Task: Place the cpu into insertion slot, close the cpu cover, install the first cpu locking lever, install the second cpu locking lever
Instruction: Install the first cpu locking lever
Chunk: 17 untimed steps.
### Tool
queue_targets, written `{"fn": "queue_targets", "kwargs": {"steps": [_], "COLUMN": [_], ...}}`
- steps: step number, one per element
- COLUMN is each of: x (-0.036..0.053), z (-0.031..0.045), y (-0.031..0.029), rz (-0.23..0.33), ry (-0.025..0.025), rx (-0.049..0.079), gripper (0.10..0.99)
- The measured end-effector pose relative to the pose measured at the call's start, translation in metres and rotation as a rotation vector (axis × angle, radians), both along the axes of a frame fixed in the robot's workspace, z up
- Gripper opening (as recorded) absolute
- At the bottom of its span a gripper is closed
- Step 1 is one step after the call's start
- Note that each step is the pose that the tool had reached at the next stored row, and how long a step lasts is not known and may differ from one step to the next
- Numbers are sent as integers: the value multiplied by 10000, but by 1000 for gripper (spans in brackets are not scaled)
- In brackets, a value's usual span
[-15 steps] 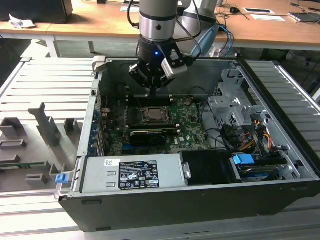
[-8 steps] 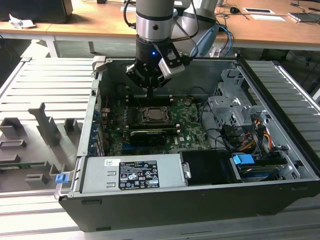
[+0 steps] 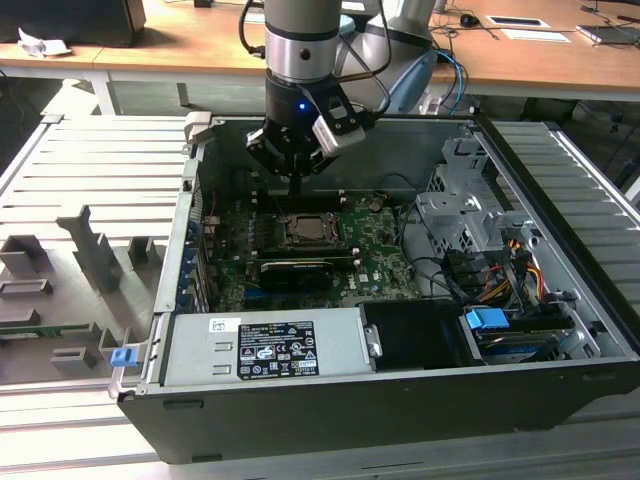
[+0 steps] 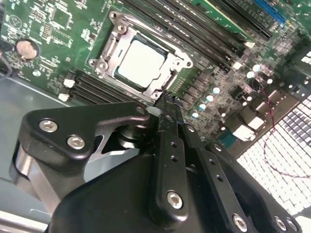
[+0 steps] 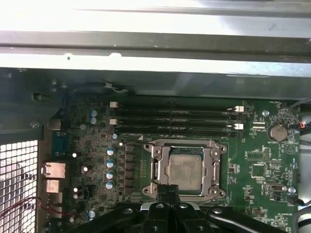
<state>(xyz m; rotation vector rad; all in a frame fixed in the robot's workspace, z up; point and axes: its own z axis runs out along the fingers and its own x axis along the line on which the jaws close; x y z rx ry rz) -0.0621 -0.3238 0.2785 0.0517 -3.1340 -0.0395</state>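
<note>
Cpu (image 5: 184, 170) lies flat in the insertion slot (image 3: 337, 240) near the middle of the green motherboard (image 5: 252, 194), its silver-grey top facing up. In the second wrist view the chip (image 4: 141, 63) shows through the square window of the cpu cover (image 4: 116, 46), whose metal frame is down around it. The same frame (image 5: 158, 165) borders the chip in the first wrist view. Whether the thin locking levers at the frame's sides are latched cannot be told. The gripper (image 5: 169, 191) hangs well above the motherboard, over the socket and near the memory slots (image 5: 175, 119), which run in parallel rows along the socket's side. Its two black fingers (image 4: 170, 145) are clenched tip to tip, with nothing visible between them, and their tips (image 4: 167, 99) hover well above the cover, not touching it. In the exterior view the gripper (image 3: 297, 185) reaches down into the open computer case (image 3: 400, 420), over the cpu socket. A long black card (image 3: 295, 268) lies just in front of the socket and a grey power supply (image 3: 270, 345) sits along the case's near wall. A round coin battery (image 5: 278, 132) sits toward the motherboard's edge, beyond the ends of the memory slots.
</note>
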Motion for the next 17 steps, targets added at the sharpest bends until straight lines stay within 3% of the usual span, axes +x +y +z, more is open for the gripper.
{"fn": "queue_targets", "kwargs": {"steps": [6,17], "x": [-122,-175], "z": [-6,-39], "y": [0,-15], "rz": [-1,79], "ry": [-28,-30], "rx": [2,1], "gripper": [106,106]}}
